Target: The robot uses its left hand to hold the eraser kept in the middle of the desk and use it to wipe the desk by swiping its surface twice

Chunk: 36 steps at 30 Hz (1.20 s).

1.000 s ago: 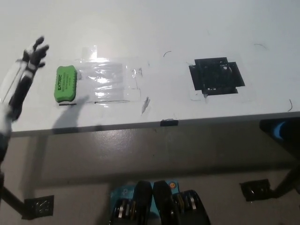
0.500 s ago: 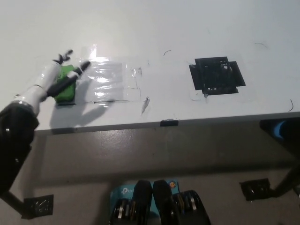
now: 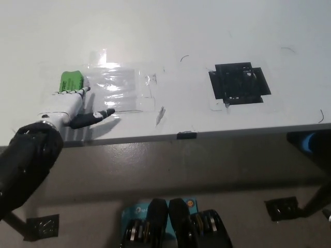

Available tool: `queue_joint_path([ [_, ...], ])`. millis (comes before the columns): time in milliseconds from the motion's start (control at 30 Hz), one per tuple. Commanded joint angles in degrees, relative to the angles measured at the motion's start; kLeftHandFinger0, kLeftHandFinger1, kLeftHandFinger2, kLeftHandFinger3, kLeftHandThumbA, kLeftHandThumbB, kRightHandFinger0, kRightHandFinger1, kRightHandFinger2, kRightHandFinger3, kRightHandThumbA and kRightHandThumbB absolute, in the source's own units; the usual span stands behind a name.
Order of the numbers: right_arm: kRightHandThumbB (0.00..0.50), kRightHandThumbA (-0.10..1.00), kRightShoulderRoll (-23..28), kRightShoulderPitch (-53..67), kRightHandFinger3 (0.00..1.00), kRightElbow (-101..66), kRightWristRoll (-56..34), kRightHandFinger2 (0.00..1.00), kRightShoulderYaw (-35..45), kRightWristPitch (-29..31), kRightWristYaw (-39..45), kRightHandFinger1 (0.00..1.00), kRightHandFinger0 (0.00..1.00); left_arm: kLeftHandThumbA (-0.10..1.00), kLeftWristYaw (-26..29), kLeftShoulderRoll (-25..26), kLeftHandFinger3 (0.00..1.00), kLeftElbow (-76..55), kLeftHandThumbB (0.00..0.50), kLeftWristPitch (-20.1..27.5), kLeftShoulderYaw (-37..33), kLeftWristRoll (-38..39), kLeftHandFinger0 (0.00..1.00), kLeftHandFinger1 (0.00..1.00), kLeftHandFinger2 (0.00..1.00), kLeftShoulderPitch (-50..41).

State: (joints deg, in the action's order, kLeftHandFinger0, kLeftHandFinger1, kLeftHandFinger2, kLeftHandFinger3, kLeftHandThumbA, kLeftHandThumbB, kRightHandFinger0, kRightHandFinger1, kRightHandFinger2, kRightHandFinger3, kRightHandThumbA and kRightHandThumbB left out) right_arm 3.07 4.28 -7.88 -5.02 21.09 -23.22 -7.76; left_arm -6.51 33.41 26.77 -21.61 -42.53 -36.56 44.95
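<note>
A green eraser (image 3: 71, 80) with dark lettering lies on the white desk (image 3: 170, 31) towards its left side. My white left hand (image 3: 71, 106) rests flat over the eraser's near end, and only the far half of the eraser shows. Its fingertips (image 3: 78, 92) lie on the green top, while the thumb sticks out to the right along the desk, apart from the eraser. The fingers are spread, not closed around the eraser. My dark left forearm comes in from the lower left. The right hand is out of the picture.
A patch of clear shiny tape (image 3: 124, 88) lies just right of the eraser. A black tape square (image 3: 239, 82) sits further right. A small black tape piece (image 3: 186, 135) marks the desk's front edge. Faint pen marks dot the surface.
The left hand swung in from the desk's left, crossed over the eraser and now lies lower on its near end. The eraser has barely moved.
</note>
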Motion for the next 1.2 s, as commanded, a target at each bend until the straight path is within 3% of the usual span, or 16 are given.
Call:
queue_joint_path([
  [0, 0.078, 1.00, 1.06, 1.71, 1.00, -4.03, -0.36, 1.00, 0.76, 1.15, -0.19, 1.00, 1.00, 1.00, 5.81, 12.11, 1.00, 5.33, 0.182, 5.68, -11.07, -30.31, 1.00, 1.00, 1.00, 15.71],
  [300, 0.067, 1.00, 1.26, 2.71, 1.00, -4.70, -0.56, 1.00, 0.83, 0.60, -0.03, 1.00, 1.00, 1.00, 9.24, 14.18, 1.00, 3.49, 0.225, 5.38, -10.27, -29.92, 1.00, 1.00, 1.00, 15.99],
  [400, 0.046, 1.00, 1.56, 2.85, 1.00, -4.80, -0.28, 1.00, 0.55, 0.77, 0.09, 1.00, 1.00, 1.00, 12.87, 12.76, 1.00, 4.97, 0.228, 4.98, -8.63, -27.99, 1.00, 1.00, 1.00, 13.48],
  [533, 0.048, 1.00, 1.58, 3.09, 1.00, -4.85, -0.04, 1.00, 0.62, 0.92, -0.20, 1.00, 1.00, 1.00, 13.43, 10.59, 1.00, 3.81, 0.242, 5.02, -4.86, -24.13, 1.00, 1.00, 1.00, 9.73],
  [700, 0.045, 1.00, 1.31, 3.36, 1.00, -5.73, 0.05, 1.00, 0.75, 0.44, -0.73, 1.00, 1.00, 1.00, 14.59, 7.04, 1.00, 5.59, 0.247, 9.19, -0.85, -20.41, 1.00, 1.00, 1.00, 5.18],
  [767, 0.035, 1.00, 1.30, 3.38, 1.00, -5.86, -0.14, 1.00, 0.68, 0.71, -0.56, 1.00, 1.00, 1.00, 18.29, 5.62, 1.00, 7.12, 0.257, 11.54, 1.00, -18.76, 1.00, 1.00, 1.00, 3.50],
  [900, 0.065, 1.00, 1.07, 3.56, 1.00, -5.59, -0.53, 1.00, 0.88, 1.36, -0.56, 1.00, 1.00, 1.00, 16.02, 3.66, 1.00, 5.24, 0.296, 11.62, 4.55, -17.13, 1.00, 1.00, 1.00, -0.06],
  [967, 0.070, 1.00, 1.06, 3.58, 1.00, -5.57, -0.67, 1.00, 1.00, 1.45, -0.61, 1.00, 1.00, 1.00, 17.09, 2.53, 1.00, 6.20, 0.262, 13.23, 6.16, -16.60, 1.00, 1.00, 1.00, -1.34],
  [1167, 0.108, 1.00, 0.37, 3.07, 1.00, -5.15, -1.68, 1.00, 1.93, 1.22, -1.17, 1.00, 1.00, 1.00, 17.43, 0.14, 1.00, 10.79, 0.235, 17.50, 8.88, -14.98, 1.00, 1.00, 1.00, -2.47],
])
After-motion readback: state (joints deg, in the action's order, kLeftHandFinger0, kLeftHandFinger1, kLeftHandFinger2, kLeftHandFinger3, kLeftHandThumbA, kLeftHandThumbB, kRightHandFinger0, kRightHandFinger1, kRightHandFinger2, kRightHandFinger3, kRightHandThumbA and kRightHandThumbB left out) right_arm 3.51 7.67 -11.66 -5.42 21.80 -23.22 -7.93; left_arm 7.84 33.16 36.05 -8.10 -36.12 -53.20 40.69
